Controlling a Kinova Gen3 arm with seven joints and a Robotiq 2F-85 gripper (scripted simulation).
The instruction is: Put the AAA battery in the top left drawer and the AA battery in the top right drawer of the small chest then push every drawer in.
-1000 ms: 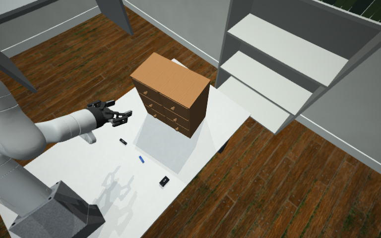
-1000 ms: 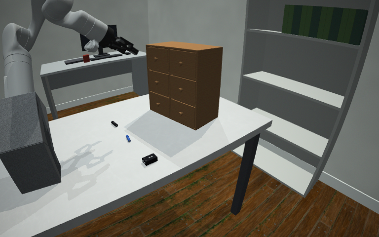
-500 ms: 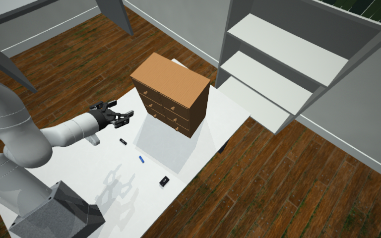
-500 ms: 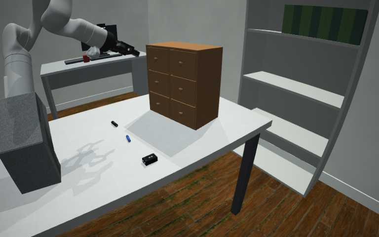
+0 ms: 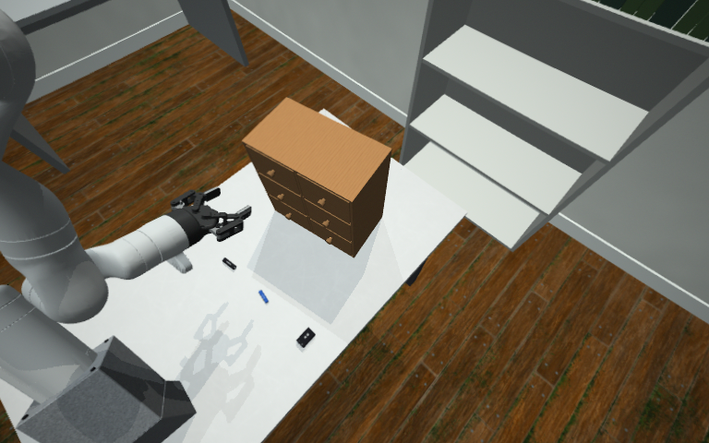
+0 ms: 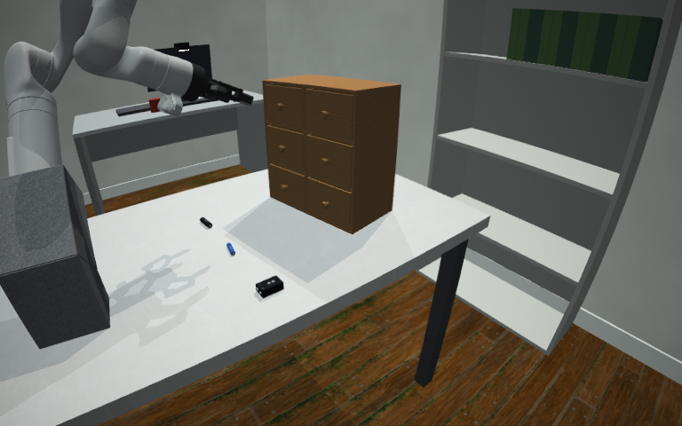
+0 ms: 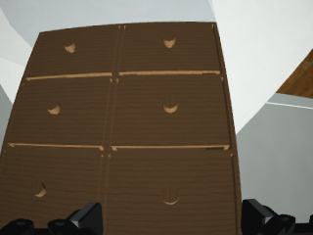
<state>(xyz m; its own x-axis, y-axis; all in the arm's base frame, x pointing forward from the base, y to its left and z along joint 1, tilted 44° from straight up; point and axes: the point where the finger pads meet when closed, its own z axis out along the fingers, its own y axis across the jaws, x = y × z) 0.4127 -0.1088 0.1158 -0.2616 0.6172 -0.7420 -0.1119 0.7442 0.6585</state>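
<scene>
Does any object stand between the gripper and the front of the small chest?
No, nothing visible stands between them: the open gripper faces the front of the chest across bare air, above the table.

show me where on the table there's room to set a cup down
Free: the stretch between the black box and the robot's mount, and the shaded patch before the chest. Crowded: around the blue battery and black battery.
</scene>
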